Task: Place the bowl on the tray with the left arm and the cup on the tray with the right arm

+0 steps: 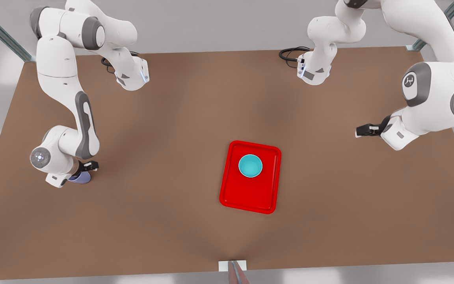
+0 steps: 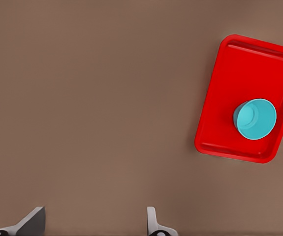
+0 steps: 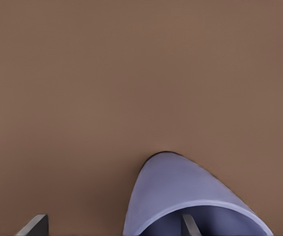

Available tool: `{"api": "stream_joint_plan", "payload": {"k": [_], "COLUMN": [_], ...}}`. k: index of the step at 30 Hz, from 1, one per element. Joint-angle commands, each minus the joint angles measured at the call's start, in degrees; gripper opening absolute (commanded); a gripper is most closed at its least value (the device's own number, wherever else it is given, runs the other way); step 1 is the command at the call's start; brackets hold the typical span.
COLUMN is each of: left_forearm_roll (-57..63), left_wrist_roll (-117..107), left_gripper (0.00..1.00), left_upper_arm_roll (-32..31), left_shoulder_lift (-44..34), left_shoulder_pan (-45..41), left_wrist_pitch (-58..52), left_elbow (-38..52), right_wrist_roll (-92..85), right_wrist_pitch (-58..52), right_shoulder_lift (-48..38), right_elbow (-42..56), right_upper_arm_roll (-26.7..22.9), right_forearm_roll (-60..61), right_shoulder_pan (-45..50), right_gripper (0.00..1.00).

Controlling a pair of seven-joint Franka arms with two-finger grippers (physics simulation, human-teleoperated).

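Right jaws (image 1: 86, 169) straddle the cup (image 3: 190, 199) wall, one finger inside, near the desk (image 1: 172, 118) edge; clench unclear. Left jaws (image 1: 363, 130) released, bare desk beneath; bowl (image 1: 250, 165) on tray (image 1: 266, 197) well off

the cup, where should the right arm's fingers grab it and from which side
Judging by the right wrist view, best by the rim wall, from above. The cup has its open mouth toward the right gripper, with one of the fingers inside the mouth and the other outside. Its thin tapered wall suits a pinch across the rim. In the front view it sits far from the tray.
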Motion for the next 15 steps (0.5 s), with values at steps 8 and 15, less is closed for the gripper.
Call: {"api": "stream_joint_plan", "payload": {"k": [8,15], "left_forearm_roll": [0.15,0.15], "left_wrist_roll": [0.59,0.59], "left_gripper": [1.00,1.00], "left_upper_arm_roll": [1.25,1.25], "left_shoulder_lift": [0.00,-0.09], "left_shoulder_pan": [-0.33,-0.50], "left_wrist_pitch": [-0.43,-0.43], "left_elbow": [0.05,0.14], "right_wrist_roll": [-5.08,-9.12], "right_wrist_pitch": [0.19,-2.53], "right_shoulder_lift": [0.10,-0.87], "right_elbow": [0.57,1.97], "right_upper_arm_roll": [-0.45,-0.54], "right_forearm_roll": [0.11,-0.41], "right_shoulder_pan": [-0.20,0.24], "right_gripper": [0.21,0.21]}}
